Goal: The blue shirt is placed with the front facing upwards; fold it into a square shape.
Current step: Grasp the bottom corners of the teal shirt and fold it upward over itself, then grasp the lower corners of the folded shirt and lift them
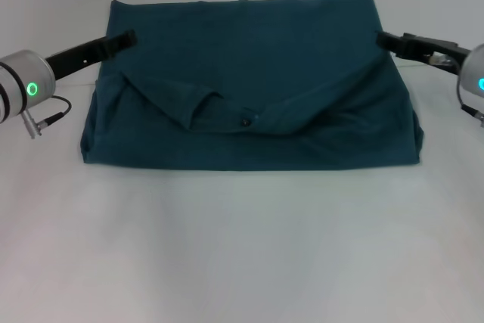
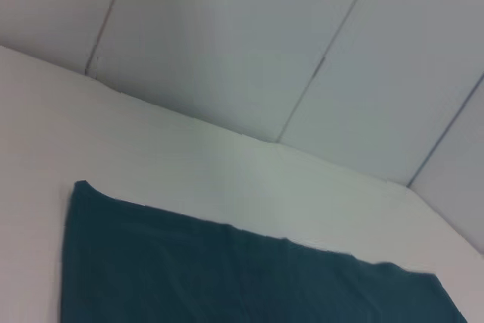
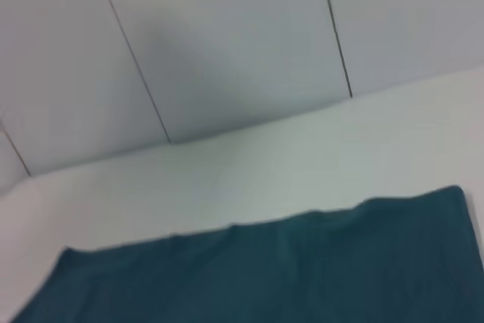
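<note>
The blue shirt (image 1: 249,58) lies folded into a wide rectangle at the middle of the white table (image 1: 242,247). Its ribbed collar (image 1: 227,115) with a small dark button shows at the near side, where a plain upper layer is folded down over it. My left gripper (image 1: 128,37) sits at the shirt's far left edge. My right gripper (image 1: 382,38) sits at its far right edge. Neither wrist view shows a gripper. The left wrist view holds only a flat edge of the shirt (image 2: 227,277), as does the right wrist view of the shirt (image 3: 302,270).
Bare white table surrounds the shirt on all sides. Pale wall panels (image 2: 265,35) rise behind the table's far edge. A cable (image 1: 49,117) hangs from my left wrist near the shirt's left side.
</note>
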`<state>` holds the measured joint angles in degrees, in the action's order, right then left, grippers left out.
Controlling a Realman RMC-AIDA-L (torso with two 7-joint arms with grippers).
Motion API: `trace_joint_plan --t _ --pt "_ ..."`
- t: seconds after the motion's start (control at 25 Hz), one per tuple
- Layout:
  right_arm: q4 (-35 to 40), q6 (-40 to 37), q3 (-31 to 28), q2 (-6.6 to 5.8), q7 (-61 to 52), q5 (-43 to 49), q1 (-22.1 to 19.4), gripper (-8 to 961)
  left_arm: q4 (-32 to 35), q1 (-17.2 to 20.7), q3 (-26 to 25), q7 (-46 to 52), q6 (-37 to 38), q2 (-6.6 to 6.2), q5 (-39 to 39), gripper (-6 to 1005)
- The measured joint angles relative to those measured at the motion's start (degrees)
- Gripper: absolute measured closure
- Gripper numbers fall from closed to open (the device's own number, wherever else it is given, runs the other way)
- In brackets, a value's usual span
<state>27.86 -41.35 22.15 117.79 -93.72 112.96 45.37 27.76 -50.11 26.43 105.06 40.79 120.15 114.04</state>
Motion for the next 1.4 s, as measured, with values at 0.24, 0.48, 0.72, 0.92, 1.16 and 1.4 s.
trace_joint_plan --t 0.24,0.48,0.72,0.92,1.16,1.4 --pt "1.4 -6.3 0.0 -0.50 0.2 -3.2 -5.4 376 3.8 3.6 4.2 1.5 5.2 0.00 0.0 155" --pt "1.6 -13.7 0.1 -2.42 -0.6 -3.0 -11.1 376 8.2 8.9 5.0 4.1 11.2 0.01 -0.1 154" --pt "1.7 -18.8 2.8 -4.85 -5.1 -0.9 -13.8 368 8.9 11.6 5.1 3.8 13.3 0.06 0.7 153" --pt "2.5 -19.7 5.8 -6.43 -12.8 4.4 -13.3 323 9.6 13.1 5.2 3.6 14.0 0.22 1.9 154" --pt "4.4 -18.2 8.5 -6.70 -22.8 12.8 -10.9 268 9.7 13.8 6.2 3.6 14.0 0.75 4.5 155" --pt "4.2 -17.3 10.0 -5.92 -25.4 16.2 -8.7 158 9.7 14.2 7.6 3.5 13.9 0.98 4.7 153"
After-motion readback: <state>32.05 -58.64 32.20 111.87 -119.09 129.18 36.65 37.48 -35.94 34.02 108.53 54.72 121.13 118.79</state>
